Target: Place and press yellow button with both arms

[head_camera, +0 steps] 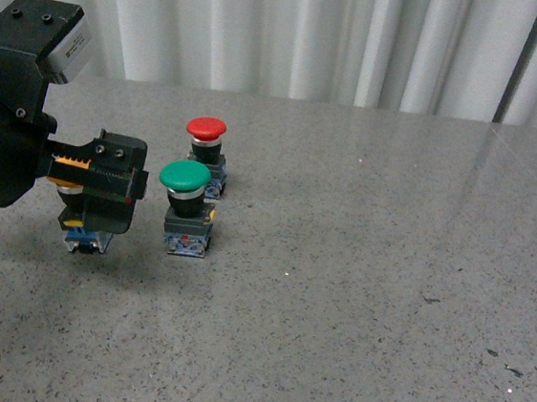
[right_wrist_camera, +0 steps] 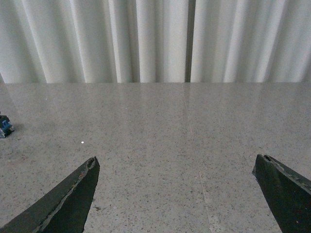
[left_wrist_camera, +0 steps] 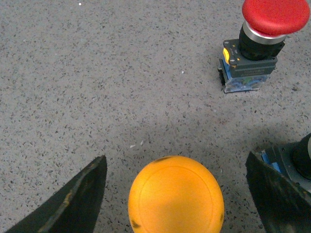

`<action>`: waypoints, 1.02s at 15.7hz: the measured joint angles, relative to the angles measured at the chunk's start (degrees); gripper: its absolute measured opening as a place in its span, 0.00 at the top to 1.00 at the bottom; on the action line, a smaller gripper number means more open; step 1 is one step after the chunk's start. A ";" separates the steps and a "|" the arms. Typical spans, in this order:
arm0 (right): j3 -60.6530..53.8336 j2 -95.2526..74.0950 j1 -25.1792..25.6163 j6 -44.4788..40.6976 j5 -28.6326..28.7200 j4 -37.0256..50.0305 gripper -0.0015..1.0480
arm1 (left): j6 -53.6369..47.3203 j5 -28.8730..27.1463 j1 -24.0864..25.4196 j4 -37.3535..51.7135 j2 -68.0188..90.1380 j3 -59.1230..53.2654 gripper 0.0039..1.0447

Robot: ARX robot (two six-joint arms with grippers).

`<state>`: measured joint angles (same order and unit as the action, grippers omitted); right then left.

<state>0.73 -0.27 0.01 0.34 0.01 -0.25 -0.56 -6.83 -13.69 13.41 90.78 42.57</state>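
The yellow button (left_wrist_camera: 176, 196) stands on the table, its round cap filling the space between my left gripper's fingers. My left gripper (left_wrist_camera: 176, 160) is open, with a gap of bare table on each side of the cap. From the front, the left gripper (head_camera: 96, 200) at the far left covers most of the button, and only parts of its yellow cap, black neck and blue-grey base (head_camera: 83, 235) show. In its own wrist view my right gripper (right_wrist_camera: 176, 159) is open over bare table with nothing between its fingers. The front view does not show the right arm.
A green-capped button (head_camera: 184, 207) stands just right of the left gripper, with a red-capped button (head_camera: 204, 151) behind it. The red one (left_wrist_camera: 262, 43) also appears in the left wrist view. The grey speckled table (head_camera: 386, 271) stretches right, and a white curtain (head_camera: 315, 33) hangs behind.
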 joint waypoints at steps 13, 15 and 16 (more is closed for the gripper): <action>0.00 0.00 0.00 0.00 0.02 0.00 0.06 | 0.00 -3.48 -10.82 -12.87 -1.40 25.57 0.69; 0.00 0.00 0.00 0.00 0.00 0.00 0.06 | 3.96 -3.45 -14.21 -14.01 6.27 30.88 0.69; 0.00 0.00 0.00 0.00 0.00 0.00 0.06 | 6.03 -3.13 -15.89 -14.56 8.83 32.37 0.69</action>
<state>0.73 -0.27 0.01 0.34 0.01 -0.25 5.48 -9.96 -29.58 -1.15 99.61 74.94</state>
